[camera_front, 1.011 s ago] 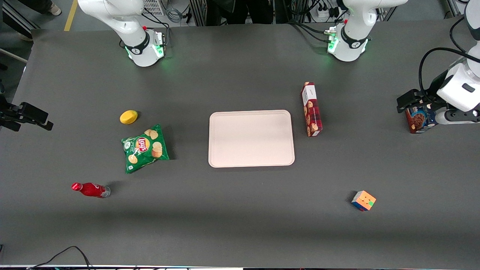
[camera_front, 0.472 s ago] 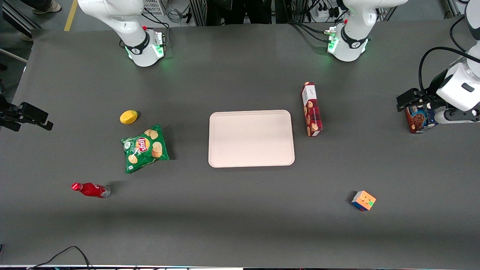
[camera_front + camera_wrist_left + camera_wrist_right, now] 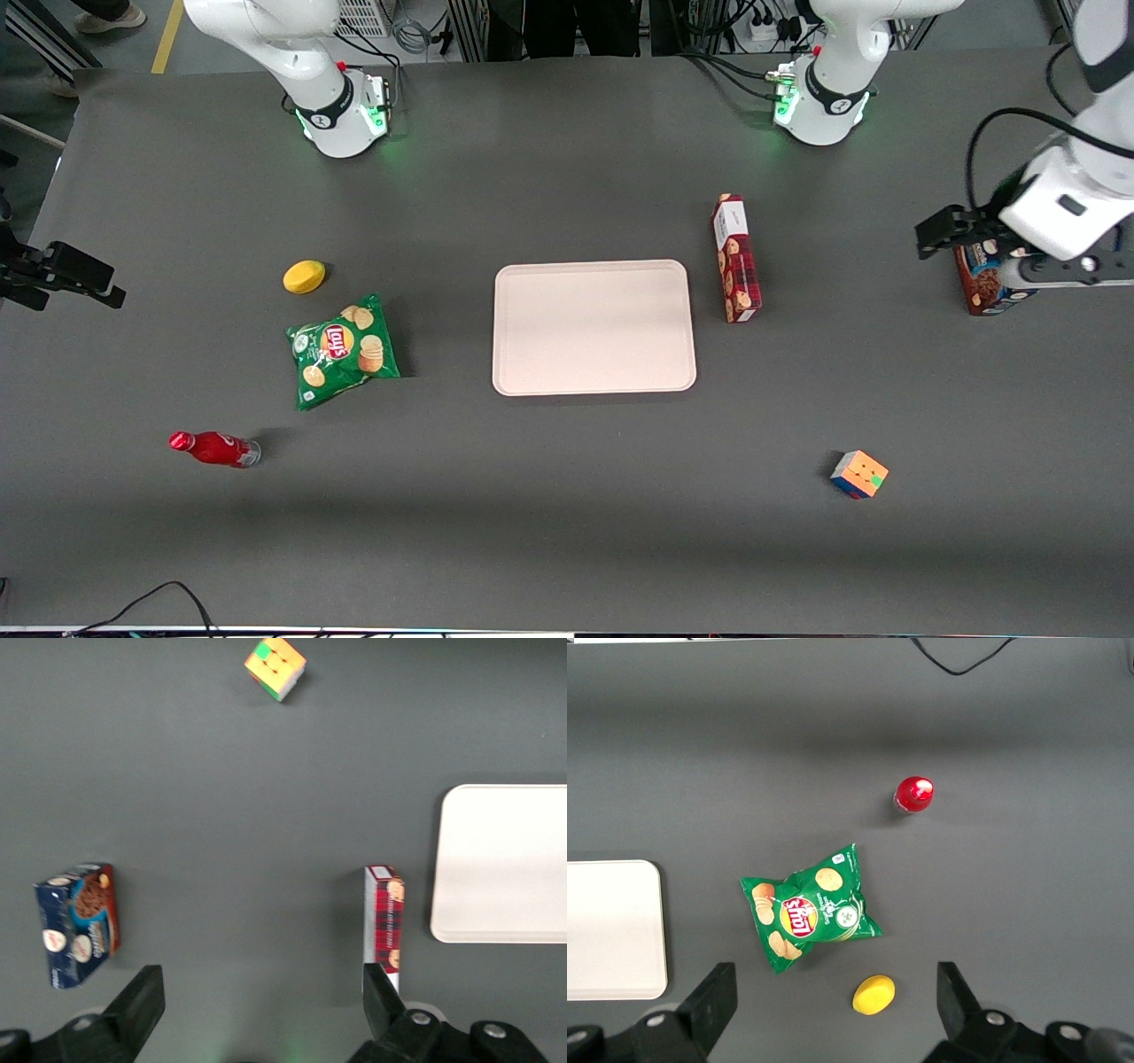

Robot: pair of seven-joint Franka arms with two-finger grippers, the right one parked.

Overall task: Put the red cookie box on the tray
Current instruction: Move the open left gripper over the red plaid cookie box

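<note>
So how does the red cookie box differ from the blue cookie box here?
The red cookie box is long, narrow and plaid; the blue cookie box is squat and dark. The red one lies beside the tray, the blue one toward the working arm's end of the table. The open gripper hovers by the blue box, not the red. Both show cookie pictures and rest on the table.

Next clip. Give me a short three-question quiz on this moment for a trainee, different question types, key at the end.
1. True or false: the red cookie box already lies on the tray.
2. The tool hangs above which item? A) Rubik's cube B) blue cookie box C) chip bag
3. Fill in: in the left wrist view, the tool's fingers are ____ and hold nothing.

Key
1. False: it stands on the table beside the tray, apart from it.
2. B
3. open
</note>
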